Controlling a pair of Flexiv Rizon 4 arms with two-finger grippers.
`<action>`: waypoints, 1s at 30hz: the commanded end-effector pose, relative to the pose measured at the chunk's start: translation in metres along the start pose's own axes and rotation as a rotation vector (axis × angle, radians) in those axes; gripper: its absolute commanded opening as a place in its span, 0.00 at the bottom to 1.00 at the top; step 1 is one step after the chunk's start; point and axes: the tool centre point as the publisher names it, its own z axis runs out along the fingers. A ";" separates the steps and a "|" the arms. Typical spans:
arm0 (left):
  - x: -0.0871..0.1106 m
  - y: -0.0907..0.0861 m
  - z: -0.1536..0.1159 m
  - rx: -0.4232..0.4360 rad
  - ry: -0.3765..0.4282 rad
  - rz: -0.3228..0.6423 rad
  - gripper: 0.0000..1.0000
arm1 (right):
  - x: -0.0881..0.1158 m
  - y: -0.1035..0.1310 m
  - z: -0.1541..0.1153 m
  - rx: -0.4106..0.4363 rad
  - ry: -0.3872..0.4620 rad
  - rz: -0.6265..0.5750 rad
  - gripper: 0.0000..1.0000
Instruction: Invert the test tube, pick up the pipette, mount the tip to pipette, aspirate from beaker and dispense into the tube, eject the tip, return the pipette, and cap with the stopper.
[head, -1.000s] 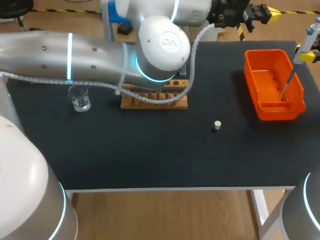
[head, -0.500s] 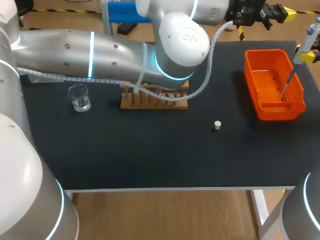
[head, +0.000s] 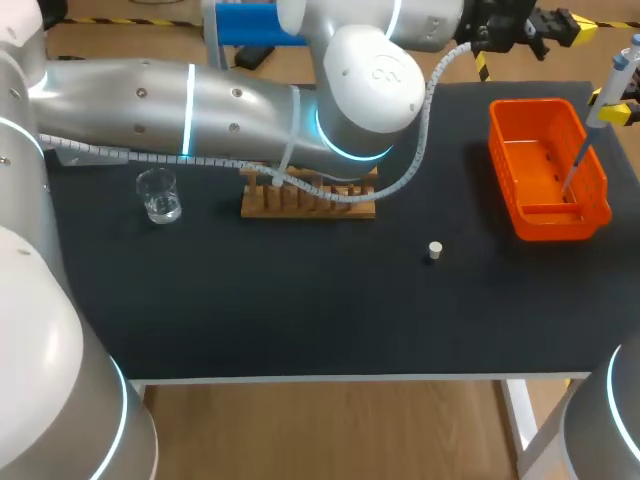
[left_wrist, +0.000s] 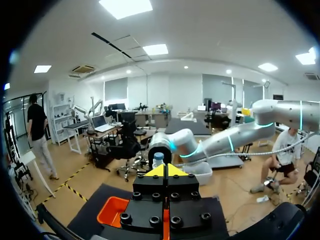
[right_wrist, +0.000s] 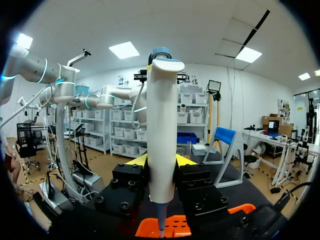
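Pipette (right_wrist: 161, 130) clamped upright in right end effector (right_wrist: 161, 162), fingers on both sides of barrel. Tip (head: 572, 170) points down into orange basket (head: 520, 140) at right end of bench (head: 300, 310). Likely step: tip ejection. Hold tip low between basket walls, clear of rim, so it drops inside. Left end effector (left_wrist: 165, 170) closed, nothing visibly held, raised near far right corner; to press button on top of pipette. Stopper (head: 434, 250) lies mid-bench. Beaker (head: 158, 195) and wooden rack (head: 310, 200) sit well left, rack partly hidden by left arm (head: 200, 100).
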 end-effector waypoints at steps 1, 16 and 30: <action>-0.001 0.004 0.002 0.029 0.003 0.001 0.00 | 0.001 0.001 0.000 0.003 0.000 0.000 0.00; -0.002 0.003 0.029 0.044 0.052 -0.004 0.00 | 0.001 0.001 0.000 0.003 0.000 0.000 0.00; -0.002 0.008 0.042 0.093 0.061 0.013 0.00 | 0.001 0.001 0.000 0.003 0.000 0.000 0.00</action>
